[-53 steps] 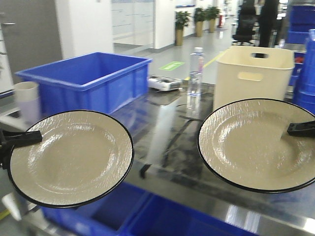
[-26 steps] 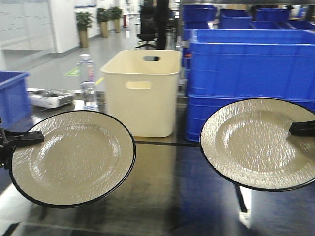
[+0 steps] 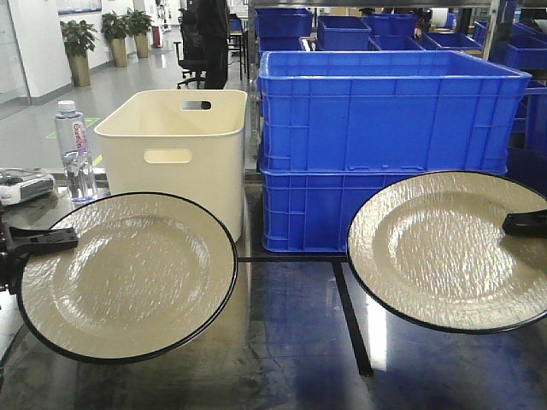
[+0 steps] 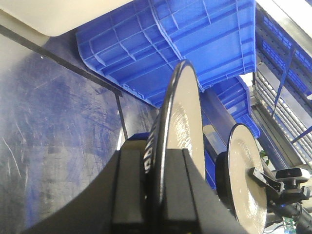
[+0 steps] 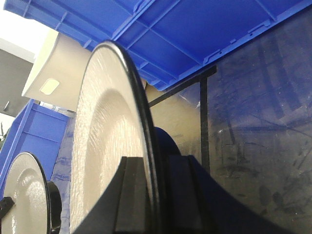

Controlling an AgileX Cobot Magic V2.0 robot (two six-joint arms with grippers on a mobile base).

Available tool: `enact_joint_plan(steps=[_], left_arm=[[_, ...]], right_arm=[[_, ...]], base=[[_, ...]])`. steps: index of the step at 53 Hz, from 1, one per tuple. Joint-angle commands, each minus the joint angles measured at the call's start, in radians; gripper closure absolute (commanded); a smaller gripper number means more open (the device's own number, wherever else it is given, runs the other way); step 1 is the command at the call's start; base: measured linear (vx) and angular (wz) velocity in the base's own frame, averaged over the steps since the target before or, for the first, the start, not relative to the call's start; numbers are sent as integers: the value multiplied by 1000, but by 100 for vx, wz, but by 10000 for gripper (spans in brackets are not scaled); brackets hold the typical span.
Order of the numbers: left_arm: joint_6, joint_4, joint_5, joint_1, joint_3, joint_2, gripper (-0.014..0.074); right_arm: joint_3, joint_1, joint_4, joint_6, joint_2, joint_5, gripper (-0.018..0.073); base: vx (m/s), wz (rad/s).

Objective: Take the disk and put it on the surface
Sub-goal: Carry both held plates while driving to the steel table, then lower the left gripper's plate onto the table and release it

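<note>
2 disks, both up in the air over the surface (image 3: 291, 359), neither touching it: left gripper (image 3: 41, 241) pinches the left disk (image 3: 128, 275) by its rim, right gripper (image 3: 523, 224) clamps the right disk (image 3: 449, 248) same way. Behind: 2 stacked blue crates (image 3: 385, 111), 1 cream bin (image 3: 175, 154), 1 water bottle (image 3: 75, 145).

My left gripper (image 3: 41, 241) is matt black, a flat, angular bar with squared edges. My right gripper (image 3: 523, 224) has the same black and the same blunt shape. Seen close from the wrists, my fingers (image 4: 127, 190) are thick, smooth, slab-sided blocks with flat tops.
</note>
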Motion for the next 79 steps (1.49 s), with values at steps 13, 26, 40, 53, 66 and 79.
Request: enact_joint_plan(steps=[13,26,40,53,66,79], left_arm=[[-17,-186,80,-2,-37,-52,598],[-17,-187,80,-2,-37,-52,598],[-18,-187,86,-2,-37,-52,598],[-18,-187,92,-2,-37,-52,598],[-17,-187,108,-2,-37,-52,598],[-14,-170,-2,-58,-45,-51,598]], right_arm=[[-31,-3,124,5,-41,6,568],[-31,-3,130,5,-41,-31,568],[-31,-3,153,5,-41,-39,568],[-31,-3,173,1,-41,-41,568],[-31,-3,169,1,-41,-45,568],[-31,-3,170,1,-41,-47,568]], base=[[0,0],[0,0],[0,0],[0,0],[0,0],[0,0]])
